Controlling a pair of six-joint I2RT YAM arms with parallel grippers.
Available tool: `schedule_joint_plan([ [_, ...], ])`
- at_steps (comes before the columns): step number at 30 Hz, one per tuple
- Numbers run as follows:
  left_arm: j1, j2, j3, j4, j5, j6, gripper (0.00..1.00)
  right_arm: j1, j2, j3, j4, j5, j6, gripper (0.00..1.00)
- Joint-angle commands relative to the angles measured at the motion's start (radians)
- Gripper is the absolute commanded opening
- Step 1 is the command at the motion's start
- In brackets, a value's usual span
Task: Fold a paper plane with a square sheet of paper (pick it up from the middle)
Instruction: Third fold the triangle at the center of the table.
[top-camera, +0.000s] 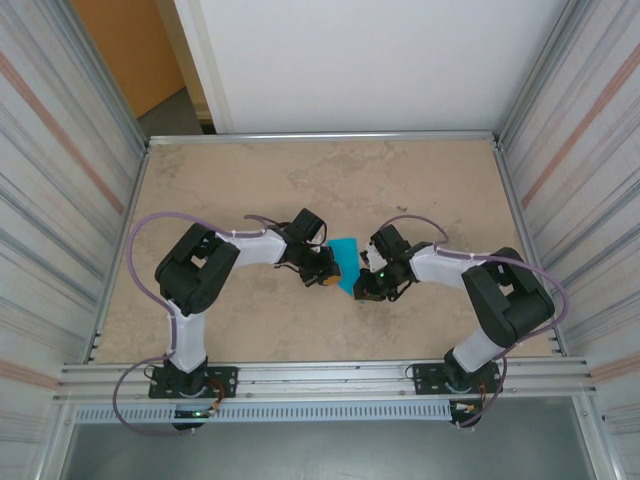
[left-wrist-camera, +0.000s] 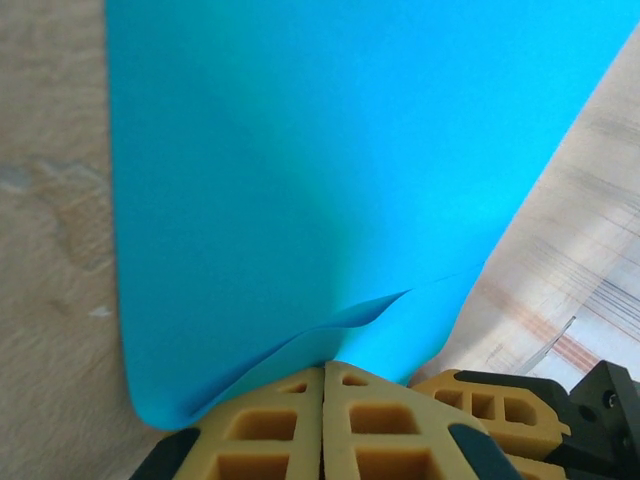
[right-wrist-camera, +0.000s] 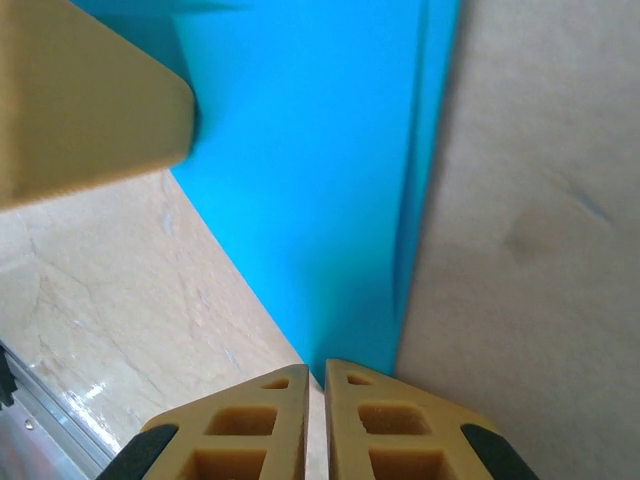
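Left wrist view: left tool (left-wrist-camera: 325, 375) clamped on the sheet (left-wrist-camera: 300, 180); right tool (right-wrist-camera: 315, 370) slightly open; advisably move both evenly for a straight crease

The paper (top-camera: 346, 262) is plain turquoise-blue and unmarked, a shade darker along its folds in the wrist views. The table (top-camera: 330, 180) is beige with faint brownish marbling and blotches. The left gripper (left-wrist-camera: 324, 385) has ochre-yellow fingers patterned with a grid of recesses, and dark grey-black patches at their outer corners. The right gripper (right-wrist-camera: 316, 378) is coloured alike. The arms (top-camera: 255, 245) are white with black joints, and a green light (top-camera: 381, 271) glows on the right one. The cables (top-camera: 135, 250) are lilac. The side walls (top-camera: 50, 170) are ribbed pale grey with reddish-brown stripes. The back panel (top-camera: 380, 60) is white, with an orange-brown surface (top-camera: 120, 50) beside it. The rail (top-camera: 320, 378) is silver.
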Motion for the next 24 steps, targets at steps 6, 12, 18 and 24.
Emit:
schedule_joint_plan([
  [6,0.010,0.085,-0.033,-0.160,-0.131,0.028,0.07,-0.012,-0.071,-0.072,-0.171,0.085,0.067,0.14],
  [12,0.010,0.077,-0.028,-0.147,-0.115,0.033,0.07,-0.023,-0.156,-0.064,-0.171,0.086,0.072,0.16],
  [18,0.009,0.062,-0.007,-0.141,-0.103,0.037,0.08,-0.020,-0.201,-0.020,-0.103,0.041,0.066,0.17],
  [24,0.004,0.054,0.014,-0.132,-0.089,0.038,0.09,0.025,-0.073,0.054,-0.041,0.011,0.059,0.11],
])
